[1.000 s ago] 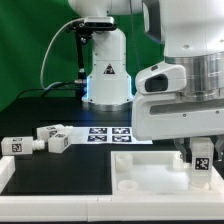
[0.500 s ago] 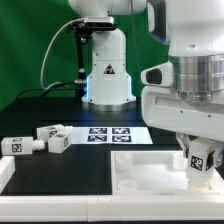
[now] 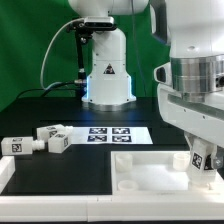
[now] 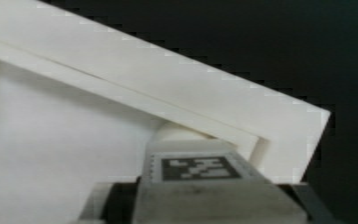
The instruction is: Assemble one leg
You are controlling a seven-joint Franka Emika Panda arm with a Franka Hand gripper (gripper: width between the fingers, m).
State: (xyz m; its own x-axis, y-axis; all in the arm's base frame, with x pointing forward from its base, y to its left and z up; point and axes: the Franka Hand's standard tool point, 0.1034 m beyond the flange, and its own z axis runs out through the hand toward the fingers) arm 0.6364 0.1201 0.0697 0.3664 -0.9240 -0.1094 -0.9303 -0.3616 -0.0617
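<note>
Clasping the leg (image 4: pixel 197 166), the pincer (image 4: pixel 197 196) is cropped.

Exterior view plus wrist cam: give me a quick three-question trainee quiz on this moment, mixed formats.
1. True or false: the gripper is empty.
2. The leg in the gripper is at: A the marker board; B a corner of the white tray-like piece; C the bare black table.
3. On which side of the exterior view do the loose legs lie?

Key: 1 false, it is shut on the leg. 2 B. 3 left.
</note>
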